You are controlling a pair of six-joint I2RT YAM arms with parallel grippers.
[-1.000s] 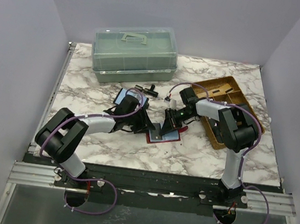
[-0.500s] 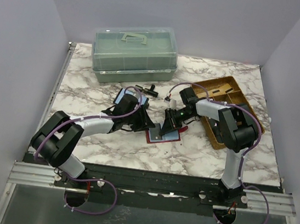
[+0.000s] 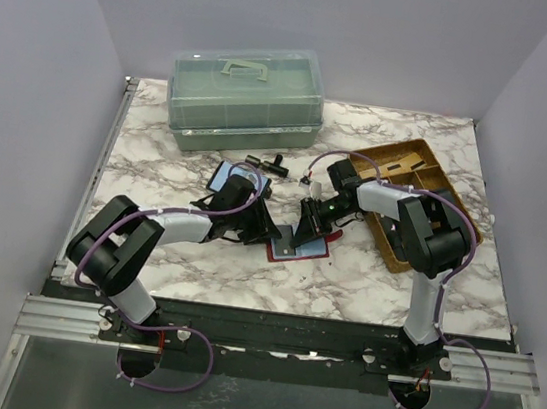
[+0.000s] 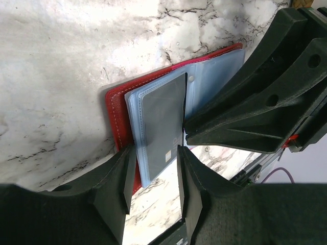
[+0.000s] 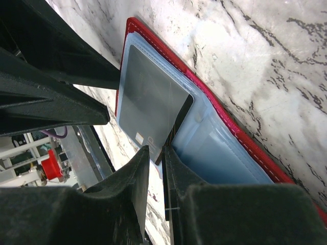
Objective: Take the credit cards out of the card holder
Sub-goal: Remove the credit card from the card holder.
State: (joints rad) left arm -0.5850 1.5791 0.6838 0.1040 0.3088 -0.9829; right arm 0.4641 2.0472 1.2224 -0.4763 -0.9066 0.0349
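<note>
The red card holder (image 3: 300,251) lies open on the marble, blue sleeves up. One grey credit card (image 4: 163,122) sits in the sleeve near the red rim (image 4: 115,117), its near end sticking out. My left gripper (image 4: 155,152) is open, and its fingers straddle that end of the card. From the other side my right gripper (image 5: 156,149) has its jaws nearly together on a thin dark-edged leaf at the fold, beside the card (image 5: 148,97). In the top view the left gripper (image 3: 272,230) and right gripper (image 3: 305,234) meet over the holder. Other cards are hidden.
A green lidded box (image 3: 245,98) stands at the back left. A wooden tray (image 3: 410,162) lies at the right, under the right arm. A blue folding case (image 3: 225,173) and a small black object (image 3: 267,163) lie just behind the left gripper.
The left arm's elbow shifted outward and back while its gripper stayed at the card holder, jaws a touch narrower. The right arm and the holder have not moved.
</note>
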